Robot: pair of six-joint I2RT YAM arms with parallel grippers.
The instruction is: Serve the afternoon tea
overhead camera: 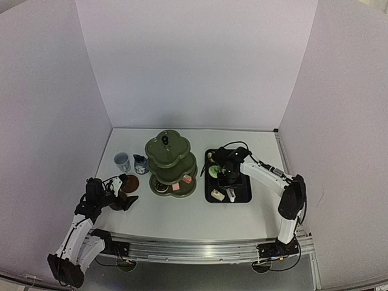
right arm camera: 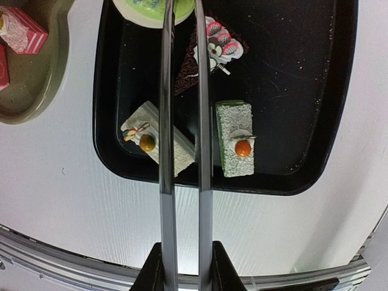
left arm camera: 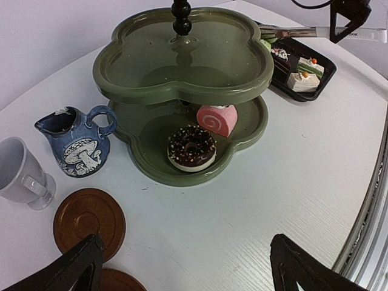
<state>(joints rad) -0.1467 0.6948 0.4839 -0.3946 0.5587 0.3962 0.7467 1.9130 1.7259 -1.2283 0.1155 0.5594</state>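
Note:
The dark green three-tier stand point(overhead camera: 171, 159) stands mid-table; its lowest tier holds a chocolate doughnut point(left arm camera: 191, 147) and a pink roll point(left arm camera: 217, 119). To its left are the dark blue jug point(left arm camera: 77, 142), the pale cup point(left arm camera: 21, 173) and two brown saucers point(left arm camera: 89, 221). My left gripper point(left arm camera: 185, 242) is open and empty, low over the table beside the saucers. My right gripper point(right arm camera: 185, 251) is shut on metal tongs point(right arm camera: 167, 121). The tongs reach over a white cake point(right arm camera: 138, 130), a green cake point(right arm camera: 235, 139) and a chocolate slice point(right arm camera: 215, 45); their tips run out of view by a green round pastry point(right arm camera: 142, 9).
The cakes lie in a black rectangular tray point(overhead camera: 242, 193) right of the stand. Pink cakes point(right arm camera: 24, 30) sit on the stand's lower tier, just left of the tray. White walls close in the table on three sides, and a metal rail runs along the near edge.

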